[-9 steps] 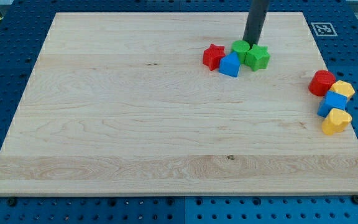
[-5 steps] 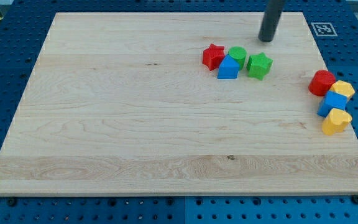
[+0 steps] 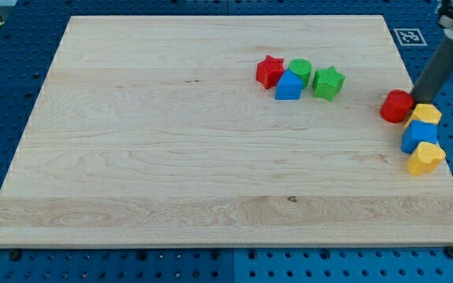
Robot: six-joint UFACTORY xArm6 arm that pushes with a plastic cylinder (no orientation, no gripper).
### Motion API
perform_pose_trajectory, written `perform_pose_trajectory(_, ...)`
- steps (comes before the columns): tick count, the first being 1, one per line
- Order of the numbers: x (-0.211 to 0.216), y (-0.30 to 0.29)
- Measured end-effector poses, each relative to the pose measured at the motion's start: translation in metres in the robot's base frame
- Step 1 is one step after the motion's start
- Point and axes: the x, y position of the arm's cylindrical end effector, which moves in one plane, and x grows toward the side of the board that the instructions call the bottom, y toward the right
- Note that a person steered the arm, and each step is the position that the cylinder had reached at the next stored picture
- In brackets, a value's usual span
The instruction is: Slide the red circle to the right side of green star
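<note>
The red circle [image 3: 396, 106] lies near the board's right edge, level with the view's middle height. The green star [image 3: 328, 82] sits to its upper left, with a clear gap between them. My dark rod comes down from the upper right and my tip [image 3: 421, 99] is right beside the red circle on its right, just above the yellow block [image 3: 427, 115]. Whether the tip touches the red circle is hard to tell.
A green circle [image 3: 300, 71], a blue block [image 3: 289, 85] and a red star [image 3: 270, 71] cluster left of the green star. A blue block [image 3: 419, 135] and a second yellow block [image 3: 425, 157] stack below the upper yellow one. The board's right edge [image 3: 447, 157] is close.
My tip moved from above the green star to the right side of the red circle. The red circle shifted a little left, and the upper yellow block shifted left with it.
</note>
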Motion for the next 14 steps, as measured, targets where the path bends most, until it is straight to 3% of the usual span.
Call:
perform_pose_trajectory(2,0.000,-0.038)
perform_pose_trajectory(4,0.004,-0.004)
perform_pose_trajectory(7,0.070,-0.042)
perform_pose_trajectory(8,0.064,-0.067)
perform_pose_trajectory(14,0.020,-0.060)
